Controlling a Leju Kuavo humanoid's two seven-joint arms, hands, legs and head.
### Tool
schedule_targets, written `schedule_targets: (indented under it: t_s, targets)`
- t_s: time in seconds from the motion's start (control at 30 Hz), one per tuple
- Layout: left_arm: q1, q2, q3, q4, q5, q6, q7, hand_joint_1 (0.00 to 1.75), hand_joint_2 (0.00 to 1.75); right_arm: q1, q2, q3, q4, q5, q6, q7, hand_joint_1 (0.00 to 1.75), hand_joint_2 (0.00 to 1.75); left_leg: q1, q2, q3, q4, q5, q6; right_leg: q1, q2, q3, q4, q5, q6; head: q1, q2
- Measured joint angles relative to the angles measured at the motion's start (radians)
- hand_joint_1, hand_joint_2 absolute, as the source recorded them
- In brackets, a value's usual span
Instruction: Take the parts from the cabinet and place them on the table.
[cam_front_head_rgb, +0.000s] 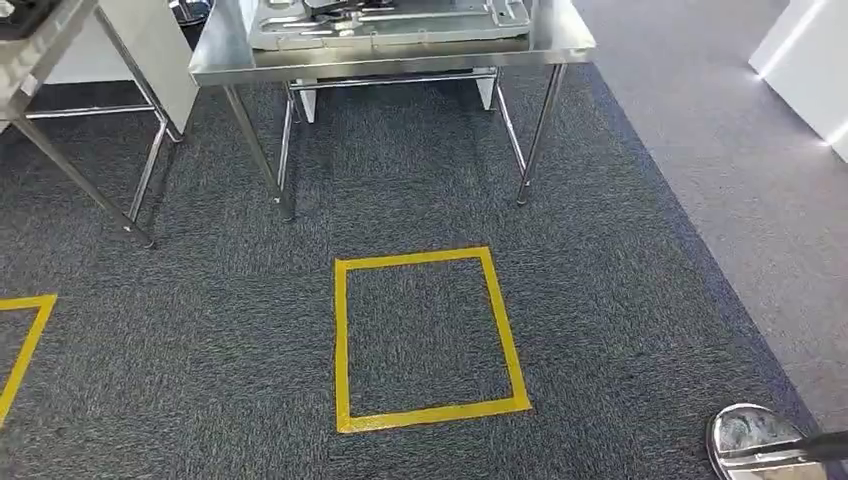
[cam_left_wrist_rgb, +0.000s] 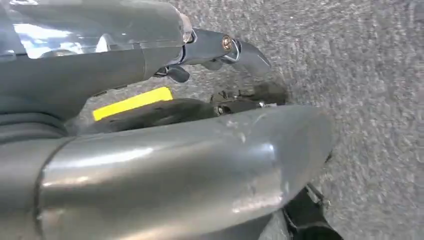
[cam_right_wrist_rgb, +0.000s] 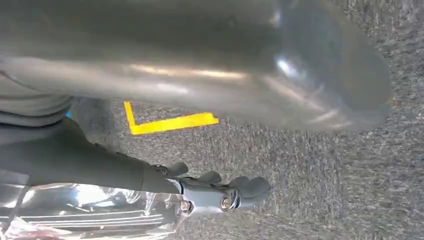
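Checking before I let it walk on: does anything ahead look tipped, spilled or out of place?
Nothing stands out. The steel table stands square on the carpet, the metal parts lie flat on it, and the yellow tape square on the floor is intact with nothing inside it.

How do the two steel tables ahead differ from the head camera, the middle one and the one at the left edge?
The middle table shows its whole front edge and several legs; the left table shows a corner alone, cut off by the frame. The middle table carries a grey metal tray of parts; what lies on the left table cannot be told. Both are shiny steel with slim legs, standing on dark carpet.
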Motion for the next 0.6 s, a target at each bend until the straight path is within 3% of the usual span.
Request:
schedule_targets:
  t_s: [0.07, 0.1, 0.13, 0.17, 0.2, 0.23, 0.27, 0.3, 0.33, 0.37, 0.4, 0.43, 0.47, 0.5, 0.57, 0.6]
  targets:
    - [0.003, 0.000, 0.000, 0.000, -0.003, 0.000, 0.001, 0.00, 0.00, 0.003, 0.000, -0.007, 0.000, -0.017, 0.010, 0.008, 0.00, 0.00, -0.001, 0.001, -0.010, -0.007, 0.022, 0.012, 0.000, 0.001, -0.002, -0.011, 0.024, 0.015, -0.001, 0.000]
    - [0.001, -0.001, 0.000, 0.000, -0.005, 0.000, 0.001, 0.00, 0.00, 0.000, -0.001, -0.015, 0.002, -0.022, 0.018, 0.017, 0.00, 0.00, 0.008, 0.009, -0.017, -0.017, 0.038, 0.020, -0.005, 0.004, -0.007, -0.003, 0.005, 0.018, -0.003, 0.000]
    - [0.001, 0.000, -0.001, 0.000, -0.007, 0.001, 0.002, 0.00, 0.00, -0.001, -0.001, -0.019, 0.002, -0.022, 0.025, 0.027, 0.00, 0.00, 0.007, 0.007, -0.029, -0.019, 0.045, 0.029, -0.004, 0.007, -0.020, 0.023, -0.041, 0.022, 0.000, 0.000]
    - [0.002, 0.000, -0.003, 0.000, -0.013, 0.001, 0.003, 0.00, 0.00, 0.000, -0.001, -0.020, 0.002, -0.021, 0.035, 0.040, 0.00, 0.00, 0.007, 0.007, -0.042, -0.018, 0.054, 0.036, -0.005, 0.008, -0.038, 0.082, -0.107, 0.024, 0.005, 0.000]
    - [0.003, 0.000, -0.006, 0.000, -0.013, 0.001, 0.004, 0.00, 0.00, 0.001, -0.001, -0.019, 0.002, -0.017, 0.040, 0.050, 0.00, 0.00, 0.006, 0.007, -0.054, -0.018, 0.064, 0.037, -0.005, 0.008, -0.057, 0.156, -0.165, 0.028, 0.006, 0.000]
    - [0.003, 0.000, -0.007, 0.000, -0.014, -0.001, 0.006, 0.00, 0.00, 0.003, -0.001, -0.019, 0.002, -0.011, 0.040, 0.057, 0.00, 0.00, 0.005, 0.008, -0.067, -0.017, 0.074, 0.037, -0.005, 0.009, -0.073, 0.228, -0.196, 0.032, 0.005, 0.000]
    - [0.004, 0.000, -0.007, 0.000, -0.014, -0.001, 0.006, 0.00, 0.00, 0.003, -0.001, -0.019, 0.003, -0.008, 0.041, 0.060, 0.00, 0.00, 0.005, 0.005, -0.081, -0.014, 0.083, 0.034, -0.005, 0.009, -0.081, 0.279, -0.190, 0.035, 0.006, 0.000]
    - [0.005, 0.000, -0.007, 0.000, -0.014, -0.001, 0.007, 0.00, 0.00, 0.003, -0.001, -0.019, 0.003, -0.008, 0.043, 0.063, 0.00, 0.00, 0.005, 0.002, -0.096, -0.010, 0.092, 0.031, -0.006, 0.009, -0.073, 0.297, -0.154, 0.036, 0.005, 0.000]
    - [0.005, 0.000, -0.007, 0.000, -0.015, -0.001, 0.008, 0.00, 0.00, 0.003, -0.001, -0.019, 0.003, -0.005, 0.047, 0.066, 0.00, 0.00, 0.005, 0.001, -0.110, -0.005, 0.100, 0.029, -0.007, 0.010, -0.050, 0.281, -0.111, 0.036, 0.006, 0.000]
    - [0.004, 0.000, -0.008, 0.000, -0.016, -0.001, 0.008, 0.00, 0.00, 0.003, -0.001, -0.019, 0.003, -0.003, 0.049, 0.070, 0.00, 0.00, 0.005, -0.006, -0.123, 0.002, 0.107, 0.025, -0.009, 0.012, -0.007, 0.230, -0.078, 0.033, 0.006, 0.000]
    - [0.004, 0.000, -0.010, 0.000, -0.019, -0.002, 0.008, 0.00, 0.00, 0.003, -0.001, -0.019, 0.003, -0.001, 0.051, 0.072, 0.00, 0.00, 0.006, -0.014, -0.137, 0.009, 0.114, 0.021, -0.011, 0.026, 0.060, 0.143, -0.070, 0.028, 0.005, 0.000]
    - [0.004, -0.001, -0.013, 0.000, -0.023, -0.002, 0.007, 0.00, 0.00, 0.002, -0.001, -0.019, 0.003, 0.001, 0.051, 0.076, 0.00, 0.00, 0.007, -0.020, -0.146, 0.019, 0.118, 0.016, -0.012, 0.071, 0.139, 0.041, -0.101, 0.021, 0.006, 0.000]
    - [0.003, -0.001, -0.014, 0.000, -0.024, -0.002, 0.007, 0.00, 0.00, 0.004, -0.001, -0.019, 0.003, 0.003, 0.052, 0.079, 0.00, 0.00, 0.001, -0.028, -0.157, 0.031, 0.120, 0.011, -0.010, 0.084, 0.180, -0.030, -0.129, 0.012, 0.004, 0.000]
    - [0.002, -0.002, -0.015, 0.000, -0.025, -0.002, 0.006, 0.00, 0.00, 0.005, -0.001, -0.019, 0.003, 0.005, 0.053, 0.081, 0.00, 0.00, 0.000, -0.033, -0.164, 0.036, 0.126, 0.004, -0.008, 0.074, 0.182, -0.046, -0.147, 0.009, 0.005, 0.000]
    - [0.005, -0.001, -0.016, 0.000, -0.029, -0.002, 0.009, 0.00, 0.00, 0.005, 0.001, -0.019, 0.003, 0.007, 0.053, 0.084, 0.00, 0.00, 0.000, -0.050, -0.172, 0.035, 0.139, -0.009, -0.006, 0.058, 0.176, -0.041, -0.140, -0.002, 0.005, 0.000]
    - [0.007, -0.001, -0.016, 0.000, -0.030, -0.002, 0.011, 0.00, 0.00, 0.005, 0.007, -0.019, 0.004, 0.009, 0.053, 0.085, 0.00, 0.00, 0.005, -0.054, -0.180, 0.038, 0.140, -0.013, -0.014, 0.042, 0.173, -0.048, -0.131, -0.014, 0.007, 0.000]
